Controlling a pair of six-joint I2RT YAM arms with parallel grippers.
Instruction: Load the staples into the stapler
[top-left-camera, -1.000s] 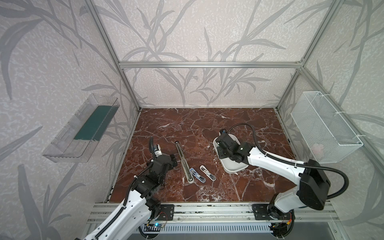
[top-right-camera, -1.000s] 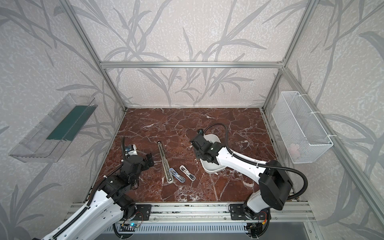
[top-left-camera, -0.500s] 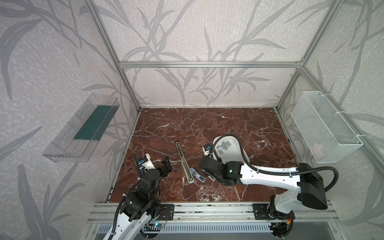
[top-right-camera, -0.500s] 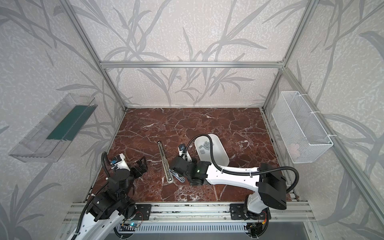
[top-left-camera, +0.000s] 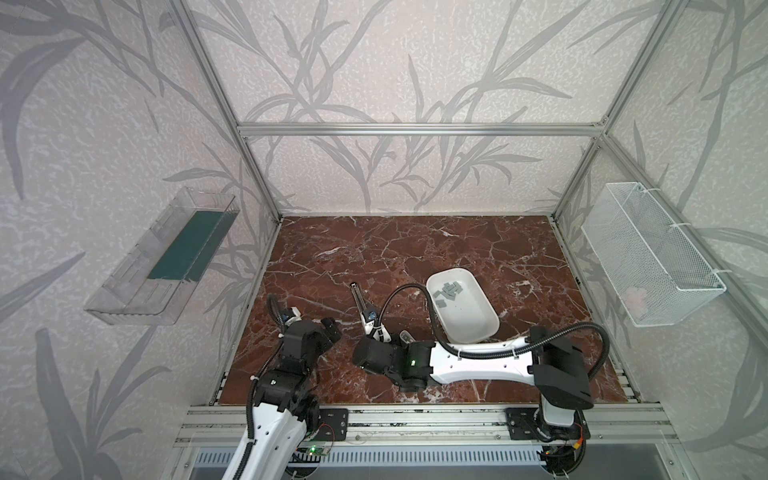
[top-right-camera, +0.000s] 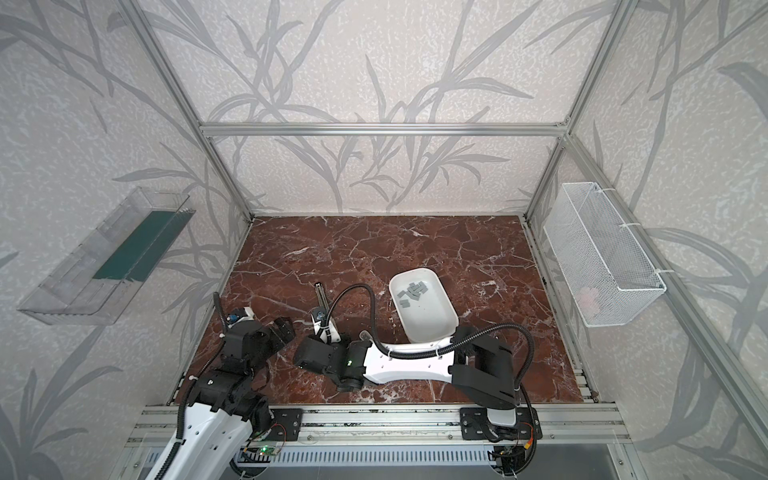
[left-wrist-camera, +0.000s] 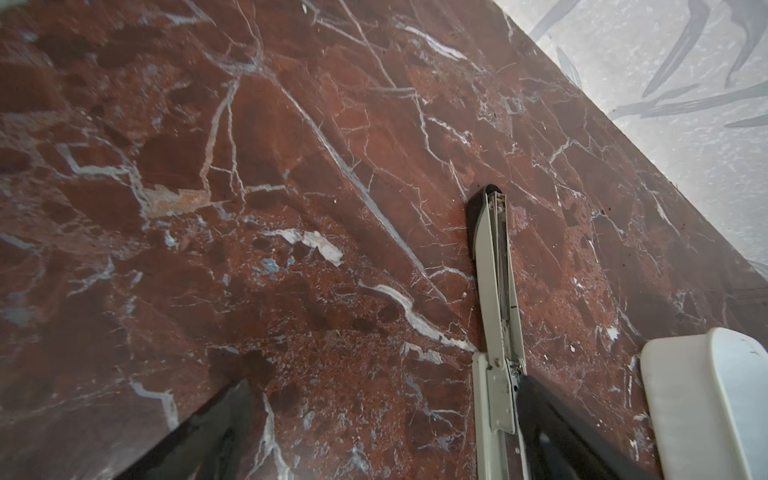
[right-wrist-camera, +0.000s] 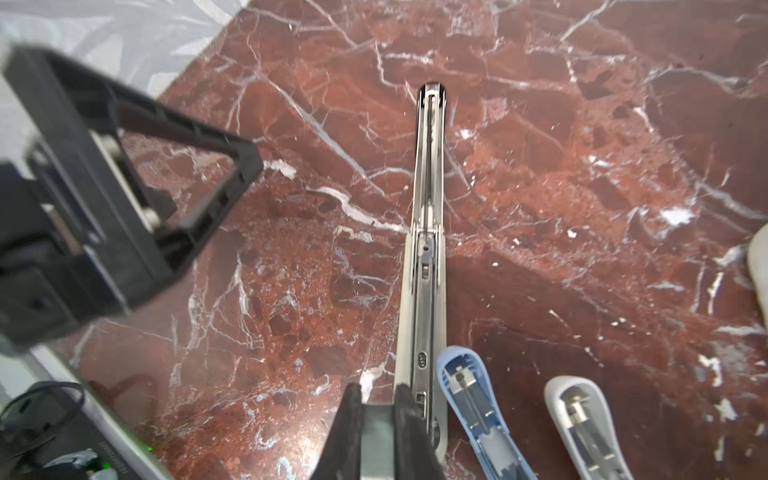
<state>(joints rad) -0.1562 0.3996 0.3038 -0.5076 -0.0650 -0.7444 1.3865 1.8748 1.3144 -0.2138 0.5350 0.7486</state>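
Two arms work over the red marble tabletop (top-left-camera: 415, 249). The left gripper (left-wrist-camera: 384, 384) hangs with its jaws spread wide, just left of the long grey metal stapler (top-left-camera: 358, 296), which lies opened flat. The right gripper (right-wrist-camera: 378, 392) is at the stapler's near end, fingers pressed almost together on a small flat grey strip (right-wrist-camera: 380, 424), beside a small blue stapler (right-wrist-camera: 478, 407) and a small white stapler (right-wrist-camera: 582, 419). Further right, the staples (top-left-camera: 449, 289), about a dozen grey metal strips, lie in the white oval plastic dish (top-left-camera: 478, 328).
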